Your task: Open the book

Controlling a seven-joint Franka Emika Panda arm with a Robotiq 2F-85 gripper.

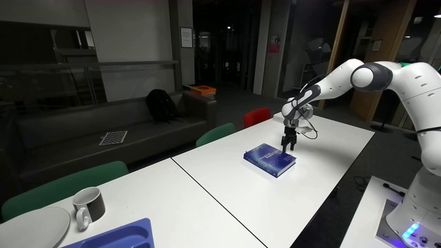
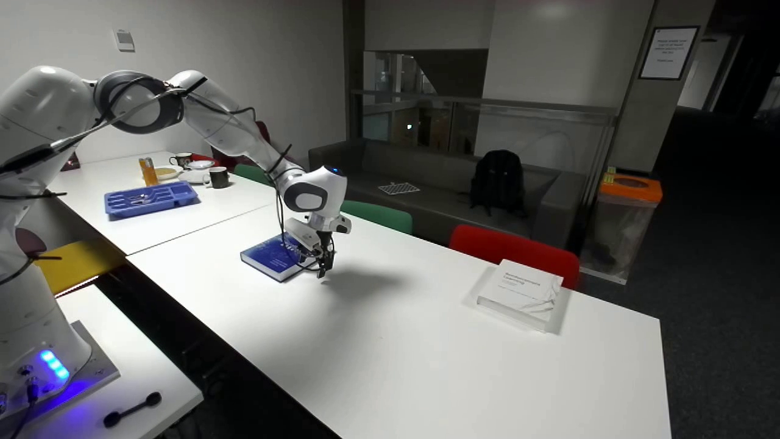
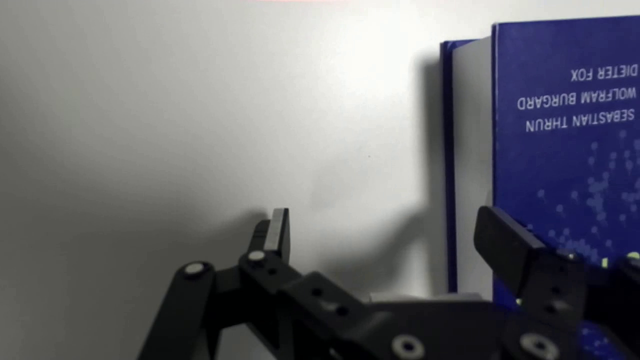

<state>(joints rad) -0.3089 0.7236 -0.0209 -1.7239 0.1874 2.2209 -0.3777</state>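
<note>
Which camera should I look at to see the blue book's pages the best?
The wrist view: it's close up, so the pages make a wide pale strip along the side of the blue book, though the jaws hide a bit. In both exterior views, the pages are only a thin pale edge.

at the right of the wrist view, the blue book (image 3: 550,155) carries three names in pale capitals, upside down there: "sebastian thrun", "wolfram burgard" and "dieter fox"; in an exterior view the blue book (image 1: 270,159) shows the larger word "robotics", beside a smaller word too blurred to read; to the right, the white book (image 2: 521,289) reads "reinforcement learning", its finer print below unclear; at far right, a framed notice (image 2: 669,53) bears several lines too small to make out
</note>
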